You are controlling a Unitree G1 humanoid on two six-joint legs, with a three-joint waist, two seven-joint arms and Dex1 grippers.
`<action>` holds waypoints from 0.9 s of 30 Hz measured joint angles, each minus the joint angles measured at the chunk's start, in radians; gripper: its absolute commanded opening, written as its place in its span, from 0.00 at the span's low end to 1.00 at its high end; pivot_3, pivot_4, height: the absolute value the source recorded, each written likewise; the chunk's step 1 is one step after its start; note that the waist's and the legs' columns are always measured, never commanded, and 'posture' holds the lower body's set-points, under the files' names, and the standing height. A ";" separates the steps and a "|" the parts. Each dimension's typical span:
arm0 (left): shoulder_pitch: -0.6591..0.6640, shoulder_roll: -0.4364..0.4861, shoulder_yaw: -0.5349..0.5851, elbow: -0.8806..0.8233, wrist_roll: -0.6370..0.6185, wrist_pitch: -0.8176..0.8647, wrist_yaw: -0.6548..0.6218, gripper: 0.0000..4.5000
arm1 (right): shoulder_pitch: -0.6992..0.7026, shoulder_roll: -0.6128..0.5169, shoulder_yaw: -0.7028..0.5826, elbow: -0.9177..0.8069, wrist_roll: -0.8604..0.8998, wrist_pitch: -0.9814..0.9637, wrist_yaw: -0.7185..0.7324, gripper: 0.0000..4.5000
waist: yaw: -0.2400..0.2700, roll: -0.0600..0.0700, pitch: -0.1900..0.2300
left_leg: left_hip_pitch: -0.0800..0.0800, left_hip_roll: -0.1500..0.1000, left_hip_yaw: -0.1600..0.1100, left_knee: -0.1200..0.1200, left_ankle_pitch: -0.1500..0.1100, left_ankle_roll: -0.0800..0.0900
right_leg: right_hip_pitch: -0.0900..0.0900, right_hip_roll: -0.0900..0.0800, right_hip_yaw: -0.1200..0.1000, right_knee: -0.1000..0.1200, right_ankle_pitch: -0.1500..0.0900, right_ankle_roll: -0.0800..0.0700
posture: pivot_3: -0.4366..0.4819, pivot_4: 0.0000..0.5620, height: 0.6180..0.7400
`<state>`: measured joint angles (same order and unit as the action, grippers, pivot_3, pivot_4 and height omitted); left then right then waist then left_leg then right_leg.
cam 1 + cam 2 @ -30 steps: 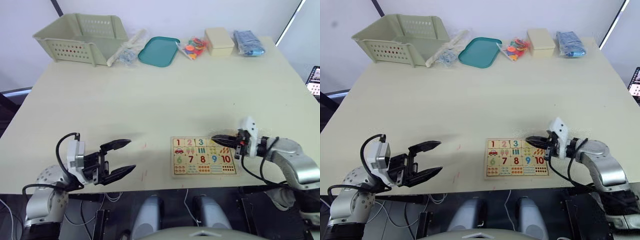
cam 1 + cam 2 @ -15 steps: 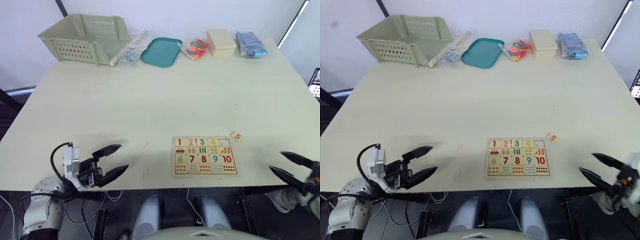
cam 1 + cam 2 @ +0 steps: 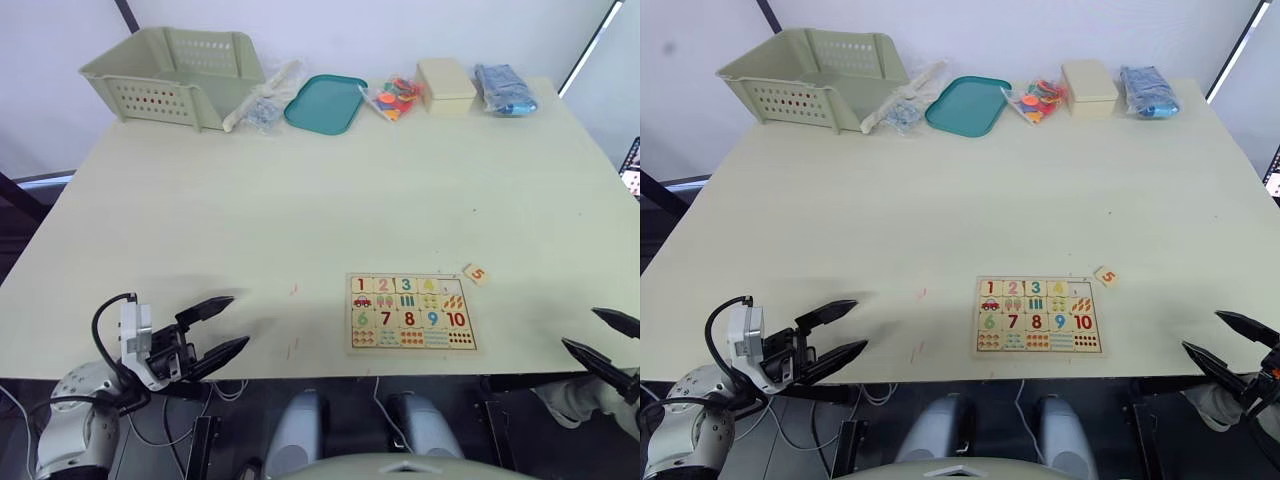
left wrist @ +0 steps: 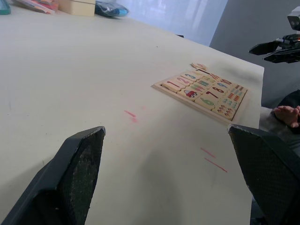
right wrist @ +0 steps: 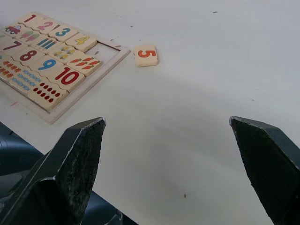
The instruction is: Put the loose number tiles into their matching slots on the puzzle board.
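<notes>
The puzzle board (image 3: 412, 312) lies near the table's front edge, right of centre. Tiles 1 to 4 fill its top row, and the slot (image 5: 108, 50) at the row's right end is empty. One loose number tile (image 3: 477, 273), printed with an orange 5, lies flat on the table just off the board's far right corner (image 5: 146, 55). My right gripper (image 3: 580, 327) is open and empty at the table's front right edge, well clear of the board. Far to the left, my left gripper (image 3: 238, 320) is open and empty over the front edge.
Along the far edge stand a pale green basket (image 3: 170, 70), a clear bag (image 3: 262, 100), a teal tray (image 3: 322, 103), a bag of coloured pieces (image 3: 390, 95), a cream box (image 3: 445, 82) and a blue bag (image 3: 500, 88). Small red marks (image 3: 293, 290) dot the table left of the board.
My right gripper, shut at the board's top right corner a second ago, has opened and drawn back to the front right edge. The 5 tile now lies beside the board. The left arm pulled back slightly.
</notes>
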<state>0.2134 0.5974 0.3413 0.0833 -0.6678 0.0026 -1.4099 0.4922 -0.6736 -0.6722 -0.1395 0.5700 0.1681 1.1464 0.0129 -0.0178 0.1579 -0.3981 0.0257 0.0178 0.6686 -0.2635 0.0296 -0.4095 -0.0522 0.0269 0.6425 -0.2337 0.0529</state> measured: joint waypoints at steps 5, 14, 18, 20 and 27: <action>0.008 0.003 0.000 -0.018 0.000 0.002 0.000 1.00 | -0.003 0.000 0.006 0.001 0.000 0.000 -0.001 0.99 | 0.000 0.000 0.000 | 0.000 0.000 0.000 0.000 0.000 0.000 | 0.000 0.000 0.000 0.000 0.000 0.000 | 0.48 0.27 1.00; -0.006 0.033 -0.001 -0.037 -0.001 0.018 -0.015 1.00 | -0.024 -0.010 0.060 -0.053 0.000 0.071 -0.064 0.99 | 0.000 0.000 0.000 | 0.000 0.000 0.000 0.000 0.000 0.000 | 0.000 0.000 0.000 0.000 0.000 0.000 | 0.48 0.27 1.00; -0.032 0.058 -0.010 -0.066 -0.001 0.026 -0.049 1.00 | -0.075 -0.030 0.103 -0.122 -0.038 0.088 -0.130 0.99 | -0.001 0.000 0.000 | 0.000 0.000 0.000 0.000 0.000 0.000 | 0.000 0.000 0.000 0.000 0.000 0.000 | 0.48 0.27 1.00; -0.041 0.066 -0.016 -0.073 -0.003 0.032 -0.061 1.00 | -0.109 -0.038 0.132 -0.149 -0.103 0.066 -0.178 0.99 | 0.000 0.000 0.000 | 0.000 -0.001 0.000 0.000 0.000 0.000 | 0.000 0.000 0.000 0.000 0.000 0.000 | 0.48 0.27 1.00; -0.066 0.067 -0.041 -0.139 -0.013 0.045 -0.078 1.00 | -0.294 -0.106 0.279 -0.194 -0.127 0.282 -0.301 0.99 | -0.001 0.000 0.000 | 0.000 -0.001 0.000 0.000 0.000 0.000 | 0.000 0.000 0.000 0.000 0.000 0.000 | 0.48 0.27 1.00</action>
<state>0.1476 0.6644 0.3004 -0.0554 -0.6809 0.0473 -1.4880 0.1986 -0.7799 -0.3937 -0.3331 0.4426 0.4504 0.8459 0.0118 -0.0176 0.1578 -0.3982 0.0242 0.0177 0.6687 -0.2634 0.0296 -0.4095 -0.0521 0.0271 0.6426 -0.2334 0.0528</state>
